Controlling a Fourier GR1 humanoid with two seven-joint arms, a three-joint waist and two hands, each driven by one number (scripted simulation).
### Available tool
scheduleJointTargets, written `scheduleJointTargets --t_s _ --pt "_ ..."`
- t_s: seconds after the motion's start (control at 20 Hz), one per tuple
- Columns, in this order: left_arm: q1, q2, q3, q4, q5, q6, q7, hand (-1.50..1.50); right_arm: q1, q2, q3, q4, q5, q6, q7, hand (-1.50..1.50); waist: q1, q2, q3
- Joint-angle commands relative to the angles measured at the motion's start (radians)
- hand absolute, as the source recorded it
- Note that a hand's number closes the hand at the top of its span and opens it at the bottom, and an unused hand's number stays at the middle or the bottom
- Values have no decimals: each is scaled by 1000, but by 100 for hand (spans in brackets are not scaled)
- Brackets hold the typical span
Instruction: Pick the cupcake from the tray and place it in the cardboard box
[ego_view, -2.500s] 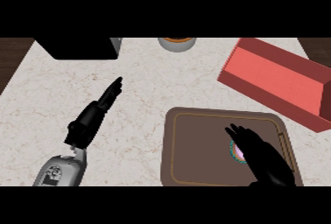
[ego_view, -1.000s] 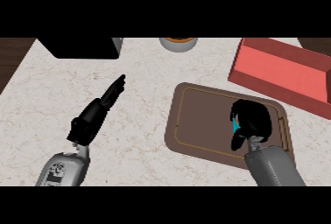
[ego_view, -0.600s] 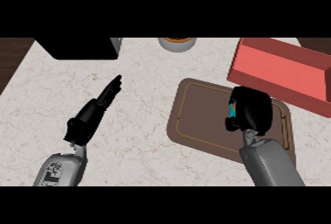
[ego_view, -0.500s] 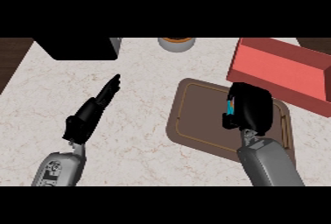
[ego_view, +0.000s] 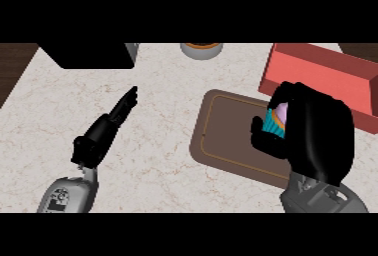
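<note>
One marbled desk (ego_view: 162, 85) carrying one red cardboard box (ego_view: 325, 75), one brown tray (ego_view: 232, 132) with a bare floor, one right robot hand (ego_view: 314, 135) curled round one cupcake (ego_view: 278, 119) above the tray's right edge, and one straight-fingered left robot hand (ego_view: 103, 131).

Both hands, left (ego_view: 103, 132) and right (ego_view: 317, 135), are black; grey forearms, possibly with small dark markings.

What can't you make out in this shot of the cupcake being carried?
- Cupcake: mostly hidden by the right hand curled round it, head view.
- Cardboard box: far side cut off by the top band, inside only partly seen.
- Round container: cut off at top.
- Tray: right part behind the hand.
</note>
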Motion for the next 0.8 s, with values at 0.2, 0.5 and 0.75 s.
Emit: scheduleJointTargets --t_s 0.2,0.5,0.75 --pt "-30 6 22 55 0 -20 -29 0 -86 2 -110 -109 8 80 68 150 2 3 0" --pt "-11 14 20 -49 6 -32 56 0 -229 -75 -268 -55 -48 160 53 150 5 2 0" --pt "37 -2 -3 -27 -8 -36 2 0 -258 -130 -392 148 -129 -8 -56 150 9 4 1"
